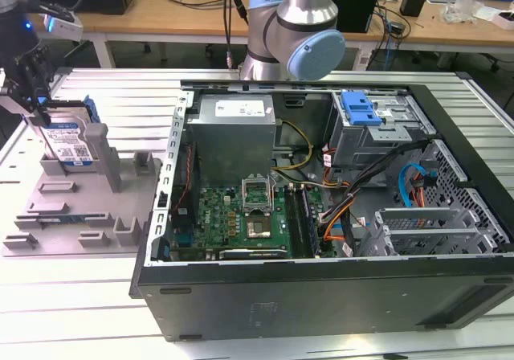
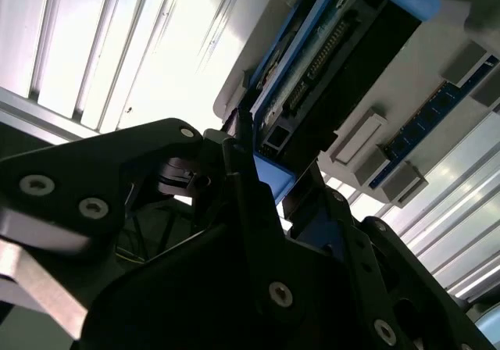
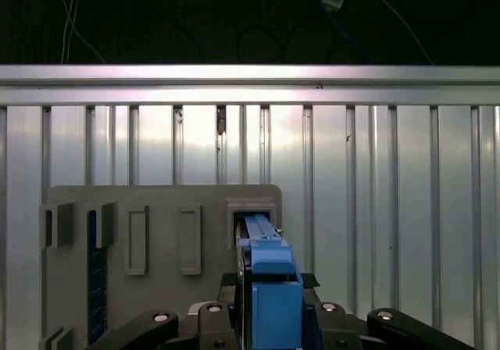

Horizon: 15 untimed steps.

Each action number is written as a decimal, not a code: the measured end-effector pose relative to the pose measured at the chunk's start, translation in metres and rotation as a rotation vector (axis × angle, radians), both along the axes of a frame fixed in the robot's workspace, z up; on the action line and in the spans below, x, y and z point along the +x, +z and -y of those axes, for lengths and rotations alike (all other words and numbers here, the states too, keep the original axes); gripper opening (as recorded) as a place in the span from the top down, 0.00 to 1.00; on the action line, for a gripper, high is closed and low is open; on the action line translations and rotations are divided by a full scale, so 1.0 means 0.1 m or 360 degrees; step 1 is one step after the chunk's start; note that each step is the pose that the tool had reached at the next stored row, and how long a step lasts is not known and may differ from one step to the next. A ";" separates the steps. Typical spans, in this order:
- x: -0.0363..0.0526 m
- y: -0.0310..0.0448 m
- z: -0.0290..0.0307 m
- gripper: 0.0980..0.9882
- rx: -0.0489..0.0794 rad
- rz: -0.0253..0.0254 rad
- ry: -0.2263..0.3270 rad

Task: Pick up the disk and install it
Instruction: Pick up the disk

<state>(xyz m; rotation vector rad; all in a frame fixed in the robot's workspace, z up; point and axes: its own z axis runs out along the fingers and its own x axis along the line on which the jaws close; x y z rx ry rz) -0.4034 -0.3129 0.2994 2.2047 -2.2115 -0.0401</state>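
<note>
Gripping the disk (image 1: 71,145) upright in grey holder (image 1: 72,215), fingers (image 2: 238,158) closed on blue rail (image 3: 269,287), label partly hidden

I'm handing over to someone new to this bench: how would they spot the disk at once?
Start at the open computer case, then go to the grey tray beside it on the exterior view's left. At the tray's far end, under the gripper, the disk stands on edge. Unlike the plain grey posts beside it, it is silver with a white-and-blue label and blue rails.
</note>
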 end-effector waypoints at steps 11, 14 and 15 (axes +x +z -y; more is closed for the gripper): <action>-0.015 -0.007 0.000 0.67 -0.0001 0.00003 0.0000; -0.020 -0.010 0.000 0.69 -0.0001 0.00001 0.0000; -0.020 -0.010 0.000 0.69 -0.0001 0.00001 0.0000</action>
